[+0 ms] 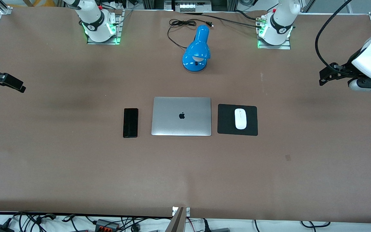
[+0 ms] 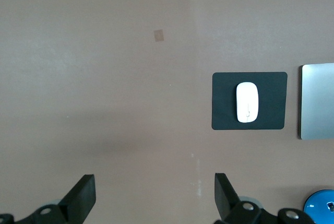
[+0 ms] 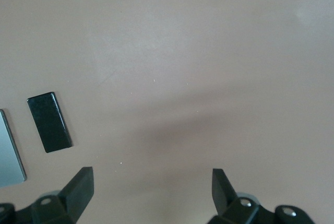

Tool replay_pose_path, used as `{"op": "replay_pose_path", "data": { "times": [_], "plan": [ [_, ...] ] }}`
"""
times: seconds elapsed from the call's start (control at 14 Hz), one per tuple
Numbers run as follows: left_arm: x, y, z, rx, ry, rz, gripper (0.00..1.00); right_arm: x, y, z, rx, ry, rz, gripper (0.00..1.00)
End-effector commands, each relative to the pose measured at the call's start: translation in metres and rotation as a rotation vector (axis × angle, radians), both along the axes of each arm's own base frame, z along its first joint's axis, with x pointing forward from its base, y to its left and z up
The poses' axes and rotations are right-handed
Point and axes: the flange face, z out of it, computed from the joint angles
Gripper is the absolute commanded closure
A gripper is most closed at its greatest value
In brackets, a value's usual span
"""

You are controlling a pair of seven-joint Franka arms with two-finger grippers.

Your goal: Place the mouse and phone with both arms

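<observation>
mouse (image 1: 240, 118) sits on the pad (image 1: 227, 129), at the left arm's end of the laptop (image 1: 181, 116). phone (image 1: 130, 122) lies flat on the table (image 1: 76, 167) at the right arm's end of the laptop, close but apart from it.

left gripper (image 2: 155, 197) is over bare table near the left arm's end, fingers spread wide, nothing held. right gripper (image 3: 152, 191) is over bare table near the right arm's end, also wide, nothing held.

handling, judged: mouse light, rigid, glossy white oval shell, likely slippery; best pinched across its narrow width at mid-length. phone thin, stiff, glossy black slab lying flush, so little edge to catch; grip across its long edges, fingers low. glass face probably fragile.

pad matte black, rectangular. laptop brushed silver, closed. lamp (image 1: 197, 49) glossy blue, rounded. table cover matte brown.
</observation>
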Motion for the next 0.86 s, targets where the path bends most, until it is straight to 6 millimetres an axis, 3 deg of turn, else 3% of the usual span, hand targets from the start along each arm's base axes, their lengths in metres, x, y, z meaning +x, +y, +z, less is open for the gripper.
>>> {"op": "replay_pose_path", "data": {
  "times": [0.0, 0.79],
  "plan": [
    [-0.0020, -0.0024, 0.0045, -0.018, -0.016, -0.022, 0.00, 0.0005, -0.0007, 0.0038, -0.006, -0.008, 0.015, 0.00],
    [-0.0009, -0.0024, 0.0047, -0.018, -0.010, -0.025, 0.00, 0.0011, 0.0017, 0.0004, 0.019, 0.001, 0.113, 0.00]
  ]
}}
